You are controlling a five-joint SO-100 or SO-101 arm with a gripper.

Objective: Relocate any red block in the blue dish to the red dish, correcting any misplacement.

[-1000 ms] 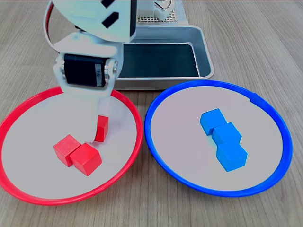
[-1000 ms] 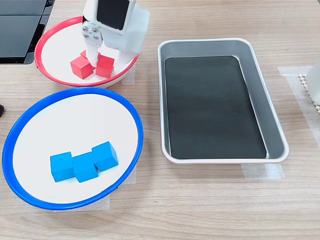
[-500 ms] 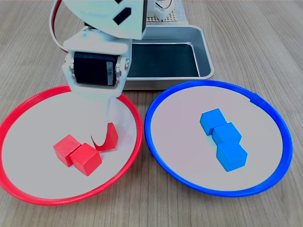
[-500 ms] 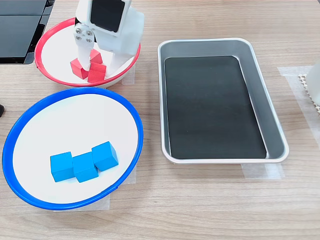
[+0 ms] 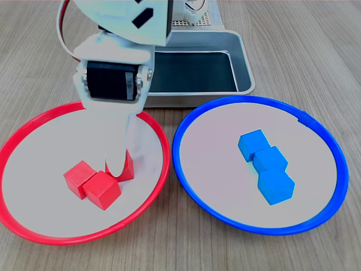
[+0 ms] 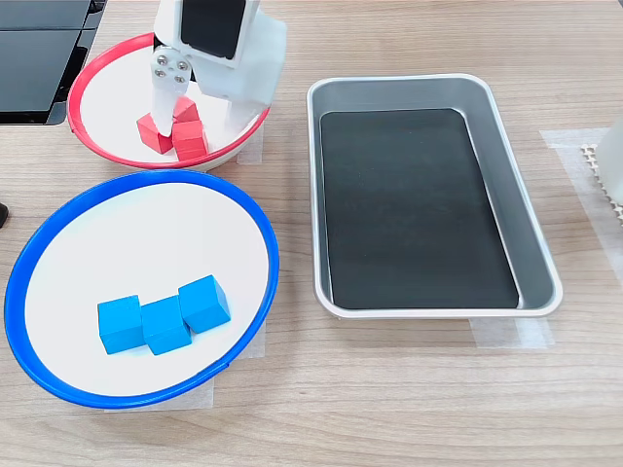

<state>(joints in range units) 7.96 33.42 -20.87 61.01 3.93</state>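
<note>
In the first exterior view, the nearest things are two round shallow dishes with pale grey insides, side by side on the wooden tabletop (image 5: 293, 34) with their rims almost touching. The blue-rimmed dish (image 5: 184, 169) on the first exterior view's right holds three small blue cubes (image 5: 266, 166) in a touching row running roughly from its centre toward its near edge. The red-rimmed dish (image 5: 159, 169) on the first exterior view's left holds three small red cubes near its centre: two (image 5: 92, 184) sit touching, and the third small plain red cube (image 5: 126, 166) sits just behind them, flat on the dish floor and partly hidden; being a cube, it has no long axis. The white arm's gripper (image 5: 119, 164) reaches straight down over this third cube, one pale finger in front of it; whether the jaws clasp it or stand free, I cannot tell. Farther back lies a rectangular metal tray with a dark floor (image 5: 194, 70), its long axis running side to side.
</note>
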